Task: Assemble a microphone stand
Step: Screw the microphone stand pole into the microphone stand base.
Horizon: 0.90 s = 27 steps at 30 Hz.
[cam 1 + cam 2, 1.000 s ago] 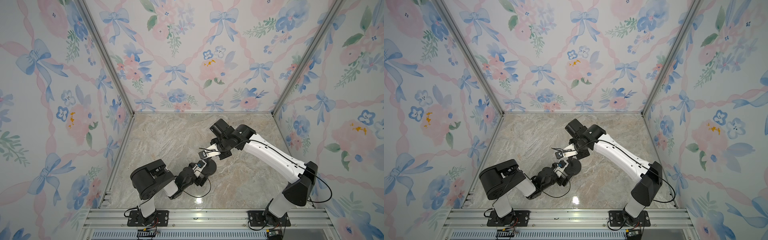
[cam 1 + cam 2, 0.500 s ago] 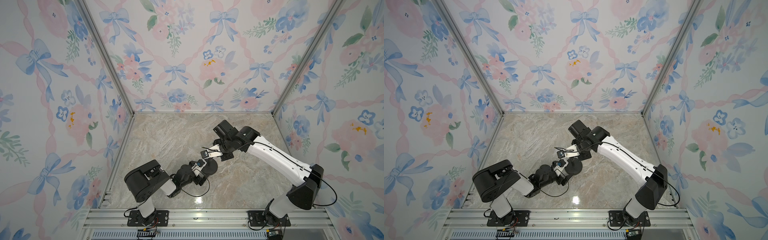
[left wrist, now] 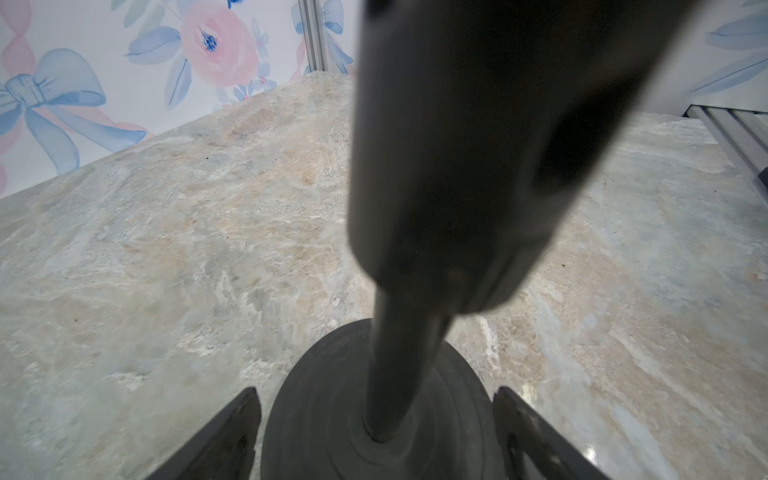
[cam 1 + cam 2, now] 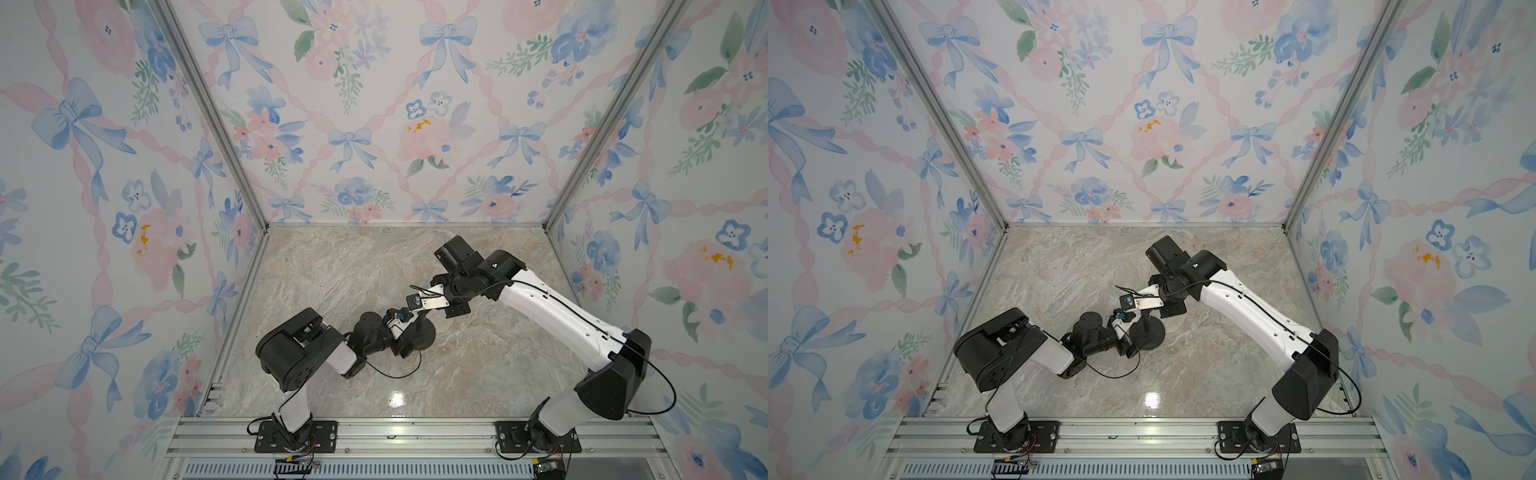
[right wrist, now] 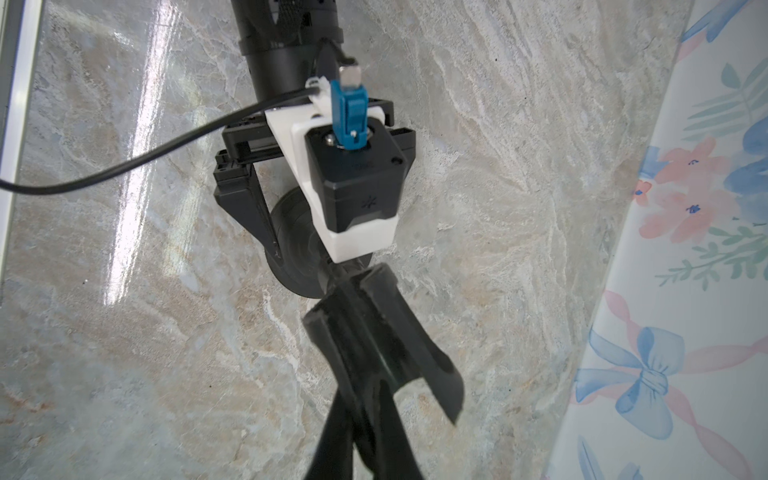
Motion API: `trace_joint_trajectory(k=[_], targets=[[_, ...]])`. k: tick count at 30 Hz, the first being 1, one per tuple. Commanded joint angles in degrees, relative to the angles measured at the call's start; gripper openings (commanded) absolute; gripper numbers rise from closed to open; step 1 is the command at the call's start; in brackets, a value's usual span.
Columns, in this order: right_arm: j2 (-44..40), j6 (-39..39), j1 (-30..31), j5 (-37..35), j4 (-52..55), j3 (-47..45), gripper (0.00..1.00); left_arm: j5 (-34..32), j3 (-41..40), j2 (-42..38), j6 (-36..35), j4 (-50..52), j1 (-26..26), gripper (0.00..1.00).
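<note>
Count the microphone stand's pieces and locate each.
2. Disc base on the tabletop between left gripper's fingers; rod standing in its centre, head gripped by the right gripper. None seems hidden.

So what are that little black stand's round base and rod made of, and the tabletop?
The base: matte black, faint concentric rings, likely cast metal or moulded plastic; can't tell. The rod: same dull black, smooth, probably painted metal tube. The tabletop: glossy marble-look, veined grey-beige with glare; stone or laminate.
</note>
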<state>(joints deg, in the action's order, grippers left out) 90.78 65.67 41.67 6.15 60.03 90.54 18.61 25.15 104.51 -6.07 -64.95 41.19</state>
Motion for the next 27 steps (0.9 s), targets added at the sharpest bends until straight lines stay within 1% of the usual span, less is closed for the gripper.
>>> trace_joint_trajectory(k=[1, 6, 10, 14, 19, 22, 24, 27], targets=[[0.0, -2.3, -0.9, 2.6, -1.6, -2.5, 0.10, 1.9, -0.2, 1.8, -1.9, 0.4, 0.2, 0.89], [0.2, -3.3, -1.3, 2.0, -0.8, -2.0, 0.10, -1.1, 0.5, 4.6, -1.4, 1.0, 0.3, 0.85], [0.4, -8.2, -1.3, 2.3, -0.4, -1.0, 0.10, -2.5, 1.0, 5.2, -1.5, 2.3, 0.2, 0.82], [-0.4, -11.3, -0.6, 1.2, 0.3, -1.4, 0.10, -3.8, 1.3, 5.6, -1.6, 3.1, 0.2, 0.81], [-1.7, -19.1, 1.0, 0.3, 0.4, -1.5, 0.10, -5.4, 1.3, 5.6, -1.5, 3.7, 0.2, 0.80], [-2.3, -23.9, 2.7, -0.8, 0.3, -1.7, 0.09, -5.4, 1.7, 5.8, -1.2, 4.2, 0.2, 0.77], [-1.8, -27.1, 3.6, -1.6, 1.6, -0.9, 0.04, -5.4, 1.9, 6.2, -1.1, 4.5, 0.1, 0.75], [-1.1, -32.8, 3.8, -1.6, 2.9, -0.4, 0.01, -5.3, 2.2, 6.5, -0.7, 4.9, 0.1, 0.74]])
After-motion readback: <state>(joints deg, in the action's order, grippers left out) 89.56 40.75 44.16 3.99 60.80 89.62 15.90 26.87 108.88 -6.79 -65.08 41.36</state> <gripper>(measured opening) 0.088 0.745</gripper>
